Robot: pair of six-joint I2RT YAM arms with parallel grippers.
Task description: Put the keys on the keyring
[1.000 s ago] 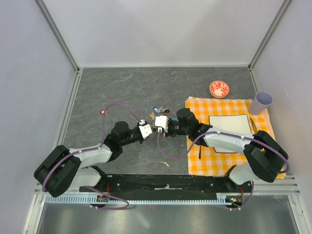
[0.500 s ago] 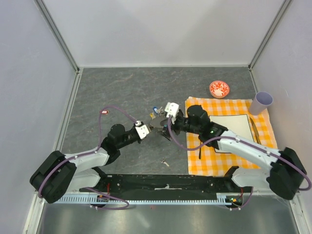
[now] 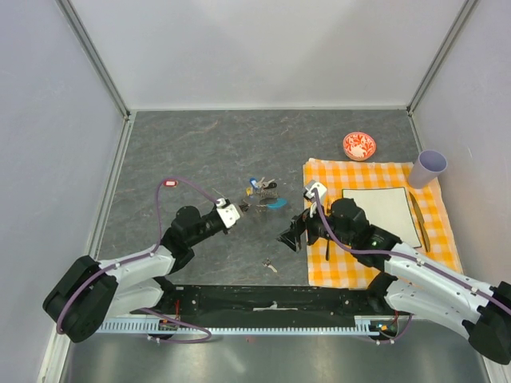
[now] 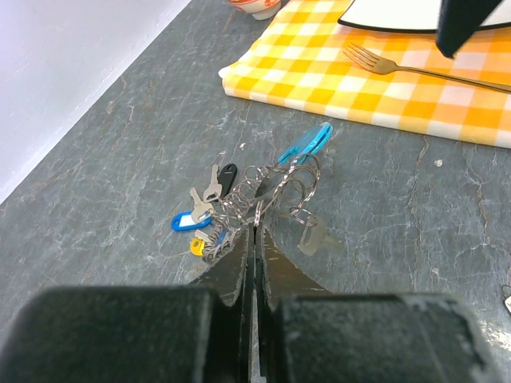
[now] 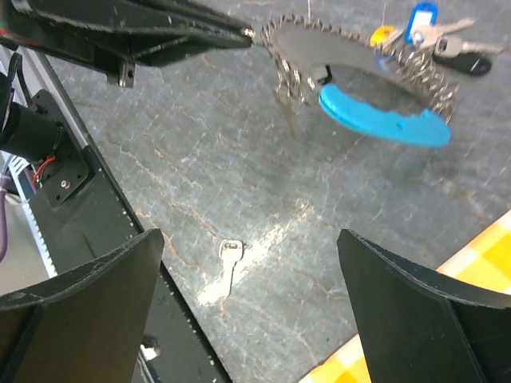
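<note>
The keyring, a loop of thin grey chain with a cyan strap, lies mid-table. My left gripper is shut on the near end of the chain. Keys with blue, black and yellow heads cluster at its far side, and a silver key hangs off the loop. One bare silver key lies loose on the table near the front edge. My right gripper stands open over this loose key, holding nothing. From above, the left gripper touches the keyring, and the right gripper is apart from it.
A yellow checked cloth at the right carries a white plate and a fork. A red-and-white bowl and a lilac cup stand at the back right. The black base rail runs just in front of the loose key.
My right gripper let go at the keyring, opened wide and pulled back toward the front edge, over the loose key. The left gripper stayed shut on the chain and shifted slightly left.
</note>
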